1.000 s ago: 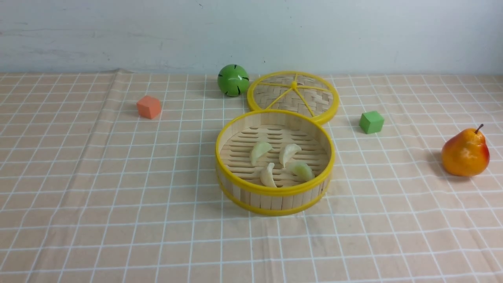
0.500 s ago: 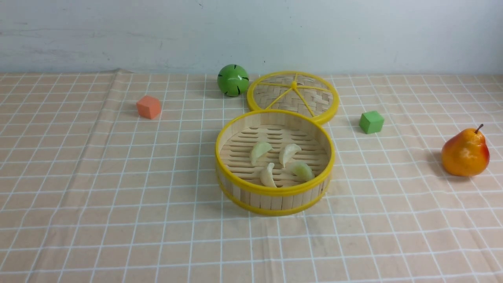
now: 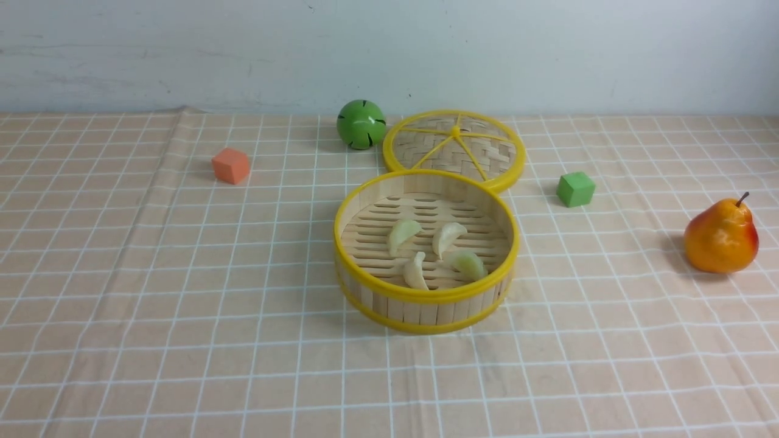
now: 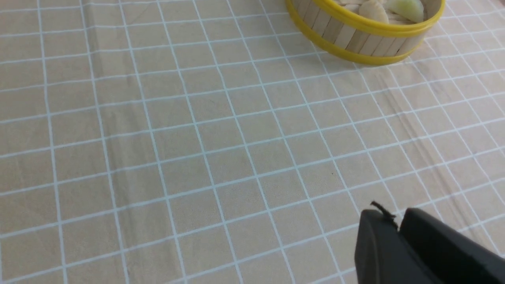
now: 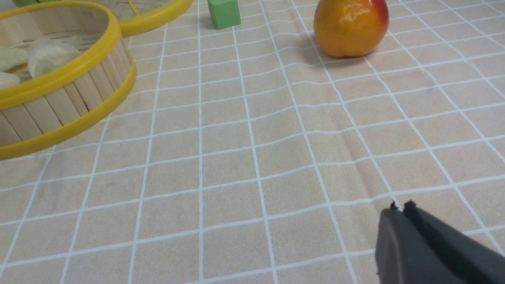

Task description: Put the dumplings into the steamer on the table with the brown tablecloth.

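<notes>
All four dumplings [image 3: 433, 252] lie in the steamer [image 3: 426, 298], well ahead of both grippers. The left gripper [image 4: 396, 221] and right gripper [image 5: 400, 209] are closed and empty over bare cloth [image 3: 182, 304]. The task looks finished; nothing remains to grasp.

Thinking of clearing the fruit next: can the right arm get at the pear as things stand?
Probably yes. In the right wrist view the pear stands alone on bare tablecloth ahead of the shut right end effector, nothing between them; it must open first.
</notes>
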Available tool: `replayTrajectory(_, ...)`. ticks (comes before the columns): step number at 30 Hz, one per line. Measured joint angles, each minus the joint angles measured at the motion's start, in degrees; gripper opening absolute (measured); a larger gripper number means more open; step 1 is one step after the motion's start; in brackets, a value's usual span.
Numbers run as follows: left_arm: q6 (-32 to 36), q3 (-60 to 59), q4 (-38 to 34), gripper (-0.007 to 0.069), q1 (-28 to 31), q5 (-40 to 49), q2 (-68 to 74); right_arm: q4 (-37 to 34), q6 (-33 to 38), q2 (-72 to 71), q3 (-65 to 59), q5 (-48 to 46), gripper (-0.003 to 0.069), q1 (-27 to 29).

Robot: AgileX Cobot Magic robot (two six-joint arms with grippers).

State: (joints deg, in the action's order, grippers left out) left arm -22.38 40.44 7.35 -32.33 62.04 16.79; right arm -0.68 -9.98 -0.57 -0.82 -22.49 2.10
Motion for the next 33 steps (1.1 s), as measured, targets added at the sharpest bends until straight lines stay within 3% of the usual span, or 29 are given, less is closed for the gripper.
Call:
replayTrajectory(9, -0.56, -0.51, 0.61, 0.0051, 0.28, -3.67, 0.0, -0.05, 0.0, 0.0, 0.0, 0.0, 0.0, 0.04)
replayTrajectory(12, -1.03, -2.76, 1.08, -0.0014, 3.49, -12.84, -0.55, -0.05, 0.0, 0.0, 0.0, 0.0, 0.0002, 0.04)
replayTrajectory(21, -1.12, -25.94, -0.69, -0.0014, 20.98, -51.26, -10.56, -0.05, -0.08, 0.0, 0.0, 0.0, 0.0011, 0.04)
replayTrajectory(24, -1.12, -34.22, -0.69, -0.0014, 26.4, -58.48, -13.49, -0.05, -0.08, 0.0, 0.0, -0.02, 0.0011, 0.04)
replayTrajectory(28, -1.14, -41.47, -0.69, -0.0014, 31.13, -60.55, -16.83, -0.05, -0.08, 0.0, 0.0, -0.02, 0.0013, 0.04)
replayTrajectory(33, -0.38, -41.99, -0.69, -0.0014, 33.02, -54.13, -17.4, -0.05, -0.08, 0.0, 0.0, -0.02, 0.0019, 0.04)
